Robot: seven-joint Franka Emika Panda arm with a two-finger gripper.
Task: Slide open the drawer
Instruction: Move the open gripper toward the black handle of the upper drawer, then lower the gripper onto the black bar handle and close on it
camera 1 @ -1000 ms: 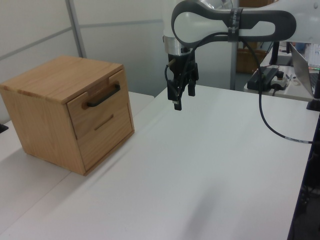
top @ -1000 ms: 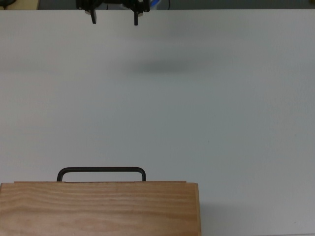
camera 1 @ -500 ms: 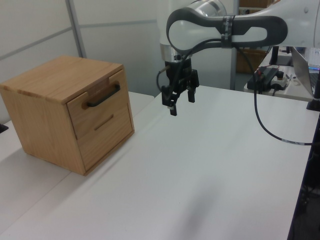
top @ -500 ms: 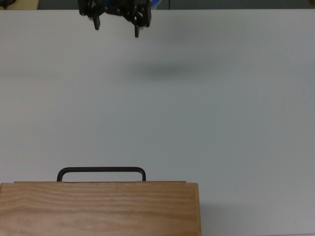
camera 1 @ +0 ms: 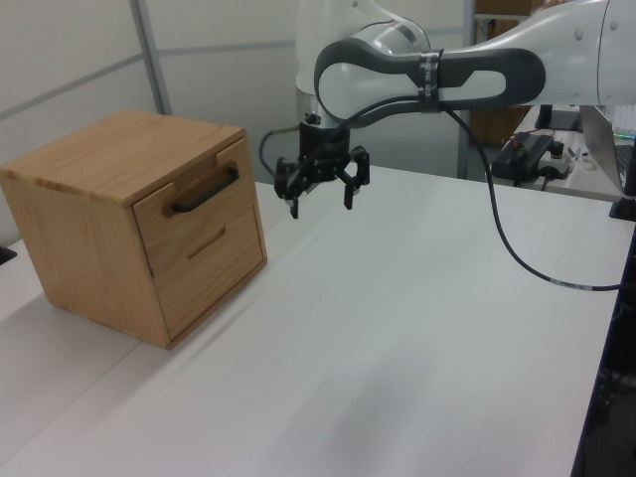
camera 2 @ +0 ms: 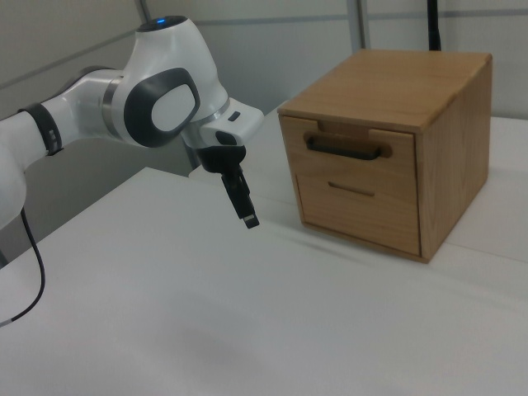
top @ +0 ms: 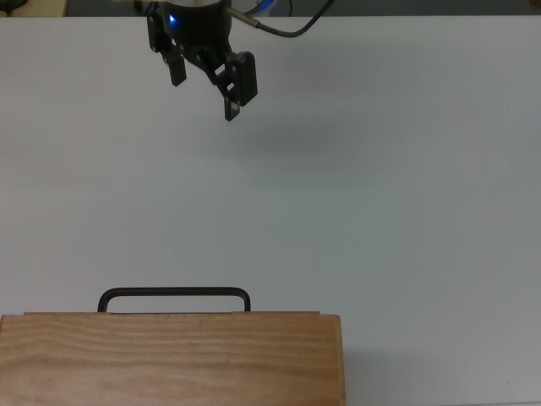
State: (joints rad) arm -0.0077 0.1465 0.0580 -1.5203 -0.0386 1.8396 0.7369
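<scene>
Left view showed our black two-finger gripper (camera 1: 320, 191) spread wide and empty, well apart from the light wooden drawer (camera 1: 198, 204) shut in its cabinet's upper slot. We judged it rigid and light; the thin black bar handle (camera 1: 207, 192) offered the hold.

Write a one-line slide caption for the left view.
Open gripper hangs above the white table, short of the closed drawer.

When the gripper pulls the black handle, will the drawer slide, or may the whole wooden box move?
The handle looks like rigid metal, so it should not bend. The wooden box stands loose on the table, apparently unfastened, so it may slide along if the drawer runs stiffly.
</scene>
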